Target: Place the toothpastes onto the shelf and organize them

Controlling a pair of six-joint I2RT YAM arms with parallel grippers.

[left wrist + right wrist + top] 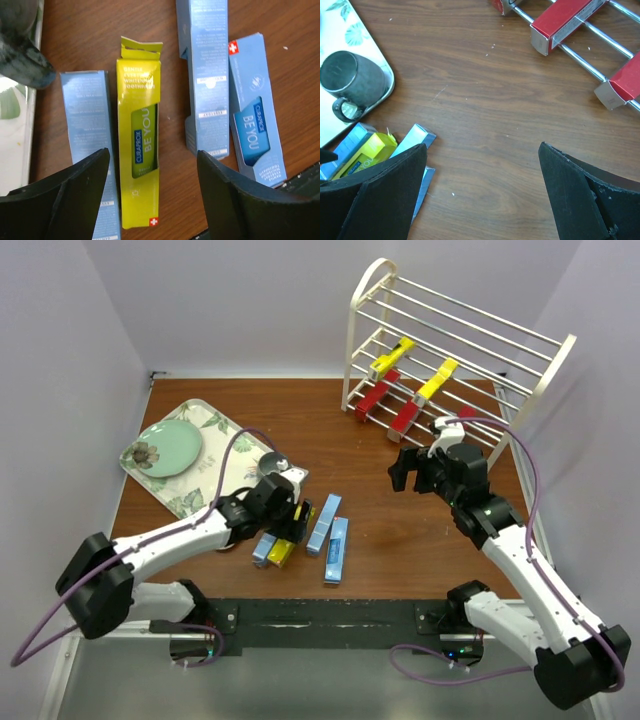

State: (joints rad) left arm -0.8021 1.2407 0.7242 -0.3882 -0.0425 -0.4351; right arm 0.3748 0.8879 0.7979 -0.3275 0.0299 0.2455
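Four toothpastes (337, 550) lie by the counter's (400, 530) near edge: three light blue and one yellow box (137, 150), which the left fingers (235, 200) straddle, parted, not gripping. The right fingers (375, 200) hang wide, empty. Toward the far right corner, the shelf (365, 300) already holds three red boxes (374, 397) and two yellow ones (437, 380).

The top external camera looks down from above and behind the arm bases (200, 625), far enough back to take in the whole table (370, 455), with the shelf (470, 312) at upper right. The left wrist camera faces almost straight down, very close over the yellow box (140, 140) and 3 blue boxes (207, 75). The right wrist camera sits higher and slanted. That yellow box (365, 155) shows at its lower left, red boxes (562, 20) at upper right. All 3 views share the yellow box.
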